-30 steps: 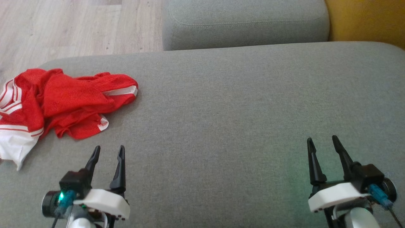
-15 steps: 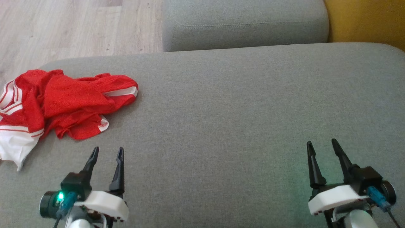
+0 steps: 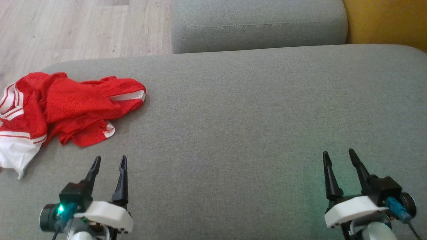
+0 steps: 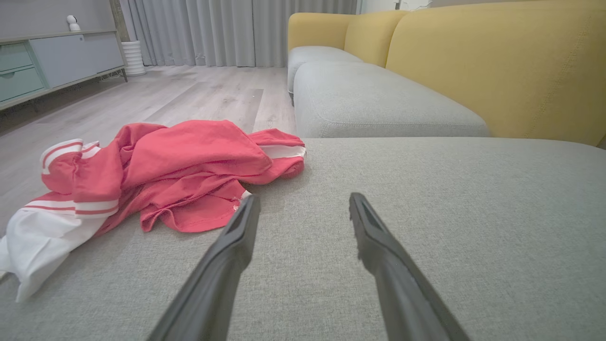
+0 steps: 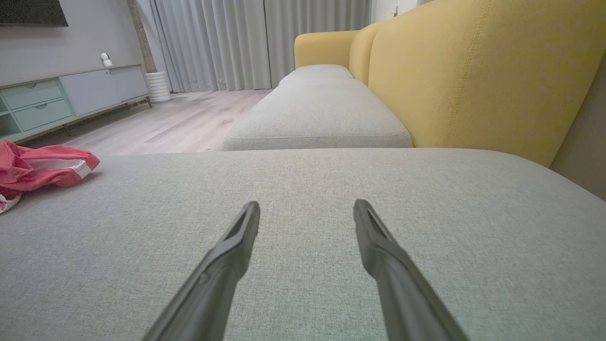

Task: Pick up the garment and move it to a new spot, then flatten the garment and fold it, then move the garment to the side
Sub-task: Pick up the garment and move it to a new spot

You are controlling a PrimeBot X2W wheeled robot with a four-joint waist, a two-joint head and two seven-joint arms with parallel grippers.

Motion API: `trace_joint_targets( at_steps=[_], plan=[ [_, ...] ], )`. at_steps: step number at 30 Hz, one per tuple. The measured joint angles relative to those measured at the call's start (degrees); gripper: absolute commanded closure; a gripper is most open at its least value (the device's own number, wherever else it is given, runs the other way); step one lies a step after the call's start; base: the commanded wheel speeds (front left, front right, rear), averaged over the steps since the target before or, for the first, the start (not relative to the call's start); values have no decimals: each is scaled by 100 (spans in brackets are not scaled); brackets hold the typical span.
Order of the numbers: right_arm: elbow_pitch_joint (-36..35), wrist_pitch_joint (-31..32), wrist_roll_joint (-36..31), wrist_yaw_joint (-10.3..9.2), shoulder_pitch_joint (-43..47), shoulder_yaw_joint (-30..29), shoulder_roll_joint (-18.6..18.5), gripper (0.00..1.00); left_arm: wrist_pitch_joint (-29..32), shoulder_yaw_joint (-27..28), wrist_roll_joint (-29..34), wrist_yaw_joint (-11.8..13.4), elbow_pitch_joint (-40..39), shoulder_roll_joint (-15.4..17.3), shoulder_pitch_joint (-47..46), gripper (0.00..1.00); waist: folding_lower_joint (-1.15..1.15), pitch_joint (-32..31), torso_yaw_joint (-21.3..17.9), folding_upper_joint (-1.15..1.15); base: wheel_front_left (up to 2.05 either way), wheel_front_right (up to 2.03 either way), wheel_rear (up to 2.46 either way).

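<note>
Grey sofa seat cushion [image 3: 253, 110] before a yellow backrest [image 3: 383, 20], with pale wood floor [image 3: 66, 30] beyond its left edge. A crumpled red garment [image 3: 66, 106] with white striped trim lies at the cushion's far left, reaching the edge. The left gripper [image 3: 110, 159], fingers parted and empty, hovers near the garment's near hem without touching it. The right gripper [image 3: 337, 152], likewise spread and empty, is well apart at the right.

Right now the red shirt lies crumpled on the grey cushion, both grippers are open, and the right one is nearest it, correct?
Not quite: the left gripper is nearest the shirt, not the right gripper, as the head view shows. The shirt does lie crumpled on the cushion, and both grippers are open.
</note>
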Motion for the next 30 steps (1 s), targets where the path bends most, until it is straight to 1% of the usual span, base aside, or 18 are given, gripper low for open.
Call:
trace_joint_targets(
  at_steps=[5,8,14,19,28,30],
  plan=[
    [21,0,0,0,-2,1,0,0,0,81,0,-3,11,-13,1,0,0,-8,19,0,0,0,0],
    [27,0,0,0,-2,9,0,0,0,85,0,-46,11,-19,0,0,0,-8,54,0,0,0,0],
    [29,0,-1,0,-2,7,0,0,0,66,0,-49,13,-38,-33,0,0,-1,249,0,0,0,0],
    [34,0,-2,0,-1,37,1,0,0,20,-1,-44,13,-51,-47,0,0,-10,650,0,0,0,0],
    [92,0,21,0,-5,276,2,0,0,35,-3,-36,-7,-60,17,0,0,-49,1616,0,0,0,0],
    [113,0,58,0,-9,377,4,0,0,55,-9,11,-29,-58,38,0,0,-46,1795,0,0,0,0]
  ],
)
